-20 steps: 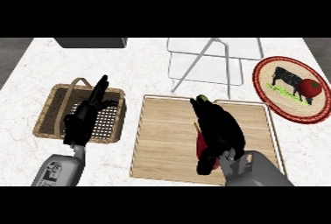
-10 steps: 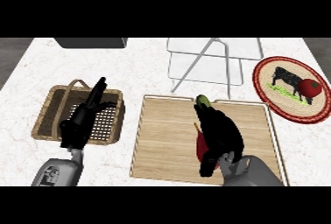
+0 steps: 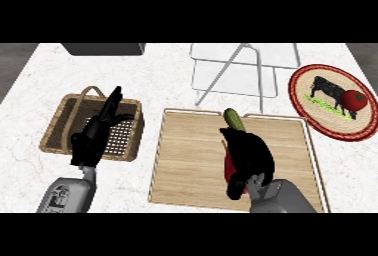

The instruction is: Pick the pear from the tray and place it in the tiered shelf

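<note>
Right robot hand (image 3: 247, 152) moved slightly back over tray (image 3: 184, 165), grip unclear; left robot hand (image 3: 100, 132) open.

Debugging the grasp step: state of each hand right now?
Left hand: open, fingers straight, over the wicker basket, holding nothing.
Right hand: over the wooden tray, covering a red and green item; grip cannot be told.

Long green item (image 3: 233, 119) on wooden tray (image 3: 184, 160), just before white tiered shelf (image 3: 244, 70).

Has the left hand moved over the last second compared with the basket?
Barely, if at all. The left hand stays over the wicker basket, fingers pointing up past its far rim.
</note>
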`<state>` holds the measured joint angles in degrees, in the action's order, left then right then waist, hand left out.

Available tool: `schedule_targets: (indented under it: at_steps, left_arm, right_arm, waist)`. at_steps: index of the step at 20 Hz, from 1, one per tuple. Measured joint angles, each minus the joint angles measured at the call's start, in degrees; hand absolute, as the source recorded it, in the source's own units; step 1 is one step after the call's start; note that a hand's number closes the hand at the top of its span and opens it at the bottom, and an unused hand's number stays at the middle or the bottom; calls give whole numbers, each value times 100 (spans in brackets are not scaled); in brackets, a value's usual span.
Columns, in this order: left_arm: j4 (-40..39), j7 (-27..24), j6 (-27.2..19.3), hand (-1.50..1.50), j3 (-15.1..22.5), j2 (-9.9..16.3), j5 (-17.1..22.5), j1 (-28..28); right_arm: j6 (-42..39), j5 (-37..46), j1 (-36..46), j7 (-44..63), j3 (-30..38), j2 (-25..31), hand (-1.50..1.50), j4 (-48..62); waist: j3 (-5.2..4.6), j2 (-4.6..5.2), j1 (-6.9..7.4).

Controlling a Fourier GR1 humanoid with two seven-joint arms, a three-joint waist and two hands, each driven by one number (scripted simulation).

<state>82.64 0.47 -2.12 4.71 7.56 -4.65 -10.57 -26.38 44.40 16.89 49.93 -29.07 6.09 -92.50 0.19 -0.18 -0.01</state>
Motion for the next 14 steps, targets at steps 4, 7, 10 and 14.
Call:
schedule_targets:
  at_steps: [4, 7, 10, 14]
  left_arm:
    - [0, 85, 130, 0, -111, 49, 56, -57]
    - [16, 60, 126, 0, -130, 16, 5, -26]
    - [89, 130, 104, 0, -111, -27, -109, 9]
    - [143, 188, 117, 0, -139, -68, -179, 30]
  right_arm:
    - [-209, 127, -74, -196, -93, 58, 150, 12]
    - [-274, 331, 35, -376, -123, 82, 150, 153]
    - [-277, 531, 18, -560, -102, 58, 150, 144]
    - [-220, 712, -145, -724, -73, -10, 150, -17]
  waist:
    - [-13, -10, 6]
    - [-12, -13, 12]
    - [-10, -6, 11]
    - [-6, -3, 7]
